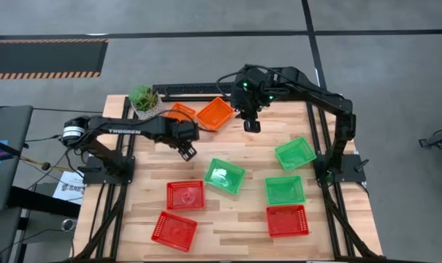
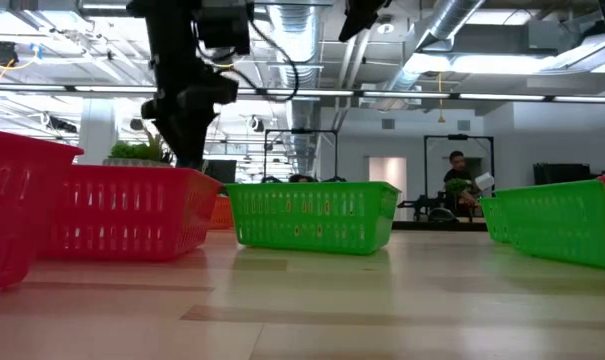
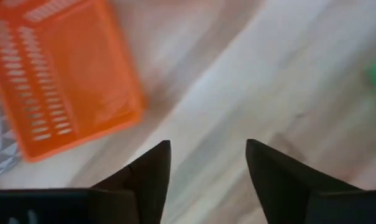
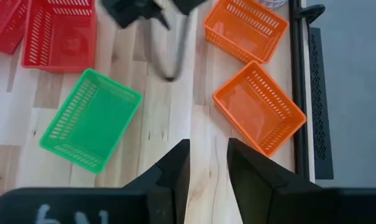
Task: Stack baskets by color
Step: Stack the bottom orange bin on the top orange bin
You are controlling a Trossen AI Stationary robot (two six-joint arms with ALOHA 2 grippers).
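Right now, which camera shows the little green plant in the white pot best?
The high view: the small green plant in its white pot shows whole at the table's far left corner. The low view catches only leaves behind a red mesh basket; the wrist views show almost nothing of it.

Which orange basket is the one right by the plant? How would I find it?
Look along the table's far edge for the little green plant in its white pot. Two orange baskets sit just past it, side by side. The one you want touches the pot's side and is partly hidden under the left arm, while the other orange basket lies fully in the open.
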